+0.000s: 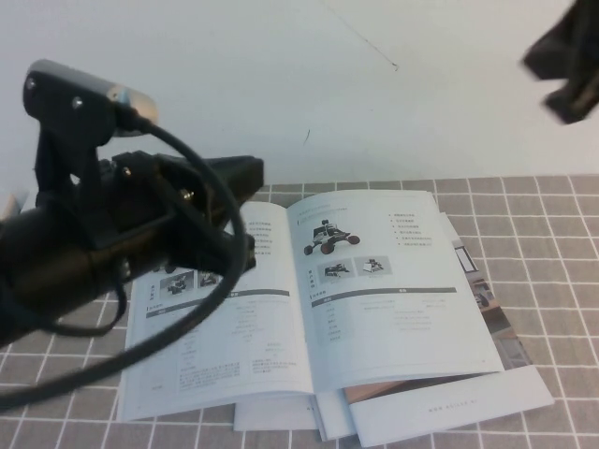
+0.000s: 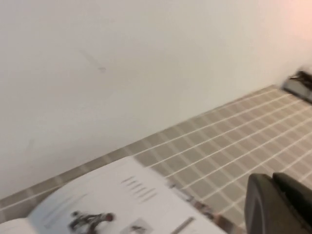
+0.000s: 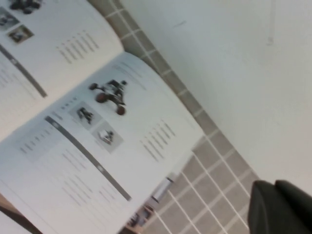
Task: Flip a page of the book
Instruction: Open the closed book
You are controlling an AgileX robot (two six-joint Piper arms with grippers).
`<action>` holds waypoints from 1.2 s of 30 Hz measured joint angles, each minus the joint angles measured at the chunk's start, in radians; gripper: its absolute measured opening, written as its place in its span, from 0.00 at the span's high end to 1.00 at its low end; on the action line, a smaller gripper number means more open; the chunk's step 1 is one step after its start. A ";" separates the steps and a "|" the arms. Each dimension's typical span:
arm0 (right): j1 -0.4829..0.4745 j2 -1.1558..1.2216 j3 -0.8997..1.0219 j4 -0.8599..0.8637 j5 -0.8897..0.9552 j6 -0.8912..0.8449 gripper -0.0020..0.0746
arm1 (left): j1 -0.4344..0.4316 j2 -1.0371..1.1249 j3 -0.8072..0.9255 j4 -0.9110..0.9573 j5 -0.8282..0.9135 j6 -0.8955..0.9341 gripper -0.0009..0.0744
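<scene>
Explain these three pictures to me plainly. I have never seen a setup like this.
This is a robot with two arms, each ending in a gripper. One picture looks down from a raised camera; the other two come from cameras on each wrist. On the grey tiled table lies the book, open flat at a page with photos of wheeled robots. The left gripper hangs over the book's left half. The right gripper is raised high at the far right, shut. Neither holds anything.

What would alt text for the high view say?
An open book lies flat on a grey checked tablecloth, showing a page with wheeled-robot photos. The left end effector hangs over the book's left side; the right end effector is raised at the far right, shut.
</scene>
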 joint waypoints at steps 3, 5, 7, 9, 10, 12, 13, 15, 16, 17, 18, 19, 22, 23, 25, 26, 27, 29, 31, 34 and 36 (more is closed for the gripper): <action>-0.002 -0.119 0.041 -0.097 0.034 0.061 0.97 | 0.000 -0.036 0.000 0.107 0.146 -0.115 0.99; -0.002 -0.208 0.099 -0.145 0.042 0.104 0.97 | 0.000 -0.046 0.000 0.216 0.257 -0.188 0.99; -0.005 -0.284 0.165 -0.161 0.044 0.134 0.97 | 0.000 -0.046 0.000 0.312 0.338 -0.223 0.99; -0.005 -0.383 0.251 -0.164 0.045 0.166 0.97 | 0.000 -0.046 0.013 0.376 0.396 -0.245 0.99; -0.005 -0.434 0.299 -0.164 0.045 0.184 0.97 | 0.000 -0.046 0.026 0.393 0.402 -0.247 0.99; -0.005 -0.539 0.400 -0.166 0.033 0.215 0.97 | 0.000 -0.046 0.057 0.408 0.390 -0.249 0.99; -0.005 -0.592 0.464 -0.166 0.016 0.227 0.97 | 0.000 -0.046 0.078 0.410 0.368 -0.249 0.99; -0.005 -0.687 0.589 -0.167 -0.035 0.245 0.97 | 0.000 -0.046 0.121 0.410 0.299 -0.249 0.99; -0.005 -0.741 0.664 -0.167 -0.078 0.257 0.97 | 0.000 -0.046 0.137 0.407 0.252 -0.249 0.99; -0.005 -0.783 0.739 -0.167 -0.110 0.274 0.97 | 0.000 -0.047 0.156 0.403 0.202 -0.249 0.99; -0.005 -0.833 0.814 -0.167 -0.152 0.295 0.97 | 0.000 -0.050 0.172 0.393 0.149 -0.249 0.99; -0.005 -0.880 0.888 -0.167 -0.194 0.316 0.97 | 0.000 -0.056 0.184 0.381 0.108 -0.249 0.99; -0.005 -1.002 1.071 -0.167 -0.296 0.363 0.97 | 0.000 -0.077 0.195 0.355 -0.011 -0.244 0.99; -0.005 -1.029 1.115 -0.167 -0.319 0.377 0.97 | 0.000 -0.088 0.195 0.350 -0.037 -0.235 0.99; -0.005 -1.085 1.203 -0.167 -0.357 0.428 0.97 | 0.000 -0.110 0.195 0.346 -0.061 -0.192 0.99; -0.005 -1.106 1.236 -0.162 -0.366 0.457 0.97 | 0.000 -0.124 0.195 0.344 -0.061 -0.164 0.99; -0.005 -1.120 1.258 -0.155 -0.371 0.475 0.97 | 0.000 -0.139 0.195 0.344 -0.057 -0.133 0.99; -0.005 -1.142 1.301 -0.134 -0.369 0.501 0.97 | 0.000 -0.167 0.197 0.344 -0.045 -0.073 0.99; -0.005 -1.145 1.323 -0.129 -0.361 0.510 0.97 | 0.000 -0.197 0.200 0.344 -0.036 -0.013 0.99; -0.005 -1.145 1.334 -0.120 -0.336 0.513 0.97 | 0.000 -0.235 0.200 0.344 -0.033 0.085 0.99; -0.005 -1.145 1.334 -0.114 -0.324 0.513 0.97 | 0.000 -0.245 0.200 0.344 -0.037 0.126 0.99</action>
